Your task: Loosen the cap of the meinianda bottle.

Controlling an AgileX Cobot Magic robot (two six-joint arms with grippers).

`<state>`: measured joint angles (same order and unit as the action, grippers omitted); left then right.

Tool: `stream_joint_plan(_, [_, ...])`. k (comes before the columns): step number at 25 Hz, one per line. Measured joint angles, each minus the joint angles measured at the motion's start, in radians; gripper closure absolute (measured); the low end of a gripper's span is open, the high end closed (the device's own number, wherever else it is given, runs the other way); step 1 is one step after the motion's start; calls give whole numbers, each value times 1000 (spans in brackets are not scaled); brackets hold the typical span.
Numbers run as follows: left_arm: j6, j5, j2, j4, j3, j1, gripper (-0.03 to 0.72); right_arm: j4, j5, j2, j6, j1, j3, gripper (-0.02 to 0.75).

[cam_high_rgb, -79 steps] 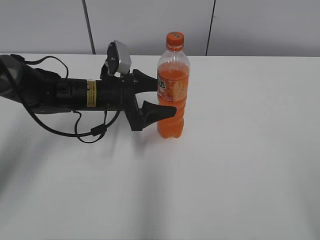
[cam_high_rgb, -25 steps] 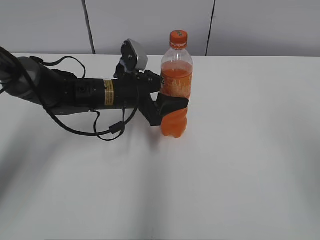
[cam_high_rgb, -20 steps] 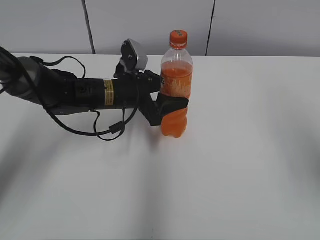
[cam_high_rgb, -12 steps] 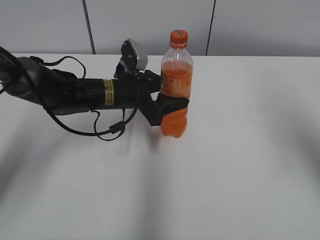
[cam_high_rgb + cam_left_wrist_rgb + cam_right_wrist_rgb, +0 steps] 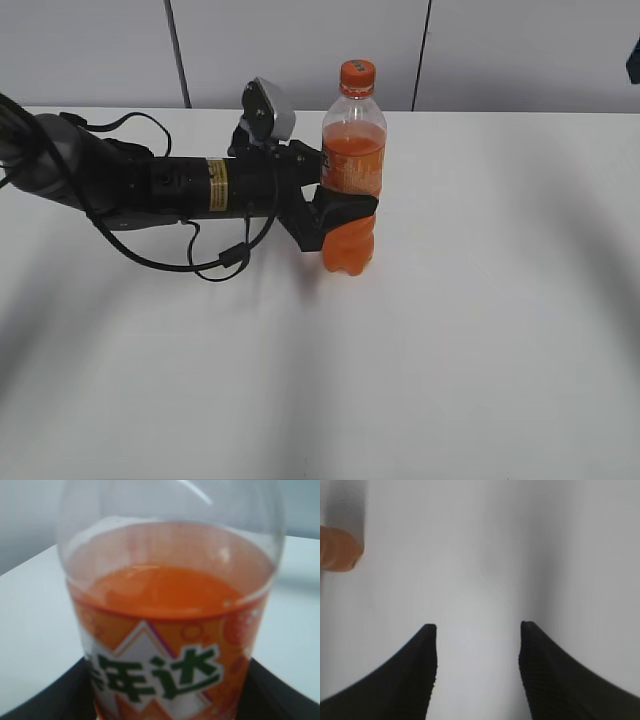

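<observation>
The meinianda bottle stands upright on the white surface, its orange cap on top; the left hand is clamped around its labelled middle; the right hand hangs above the bare surface, fingers apart.

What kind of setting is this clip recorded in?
Most likely a robot lab or test bench, not a home. A bare white table stands against plain grey wall panels, and the only item on it is a single soda bottle, gripped by the left gripper.
</observation>
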<state>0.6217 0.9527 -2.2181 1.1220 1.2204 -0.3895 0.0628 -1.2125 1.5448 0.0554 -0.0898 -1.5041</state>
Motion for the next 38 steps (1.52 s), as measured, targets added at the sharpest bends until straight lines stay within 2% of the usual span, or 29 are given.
stream_joint_plan(6, [0,0,0,0,0,0,249,48,0,111,0,-6,-136,342])
stream_joint_plan(9, [0,0,0,0,0,0,249,55,-2,148,0,-39,-190,342])
stream_joint_plan(27, [0,0,0,0,0,0,249,54,-6,378,-55,-421,-506,342])
stream_joint_plan(31, [0,0,0,0,0,0,249,45,-6,421,-55,-454,-535,342])
stream_joint_plan(38, [0,0,0,0,0,0,249,-10,-6,443,-72,-455,-536,342])
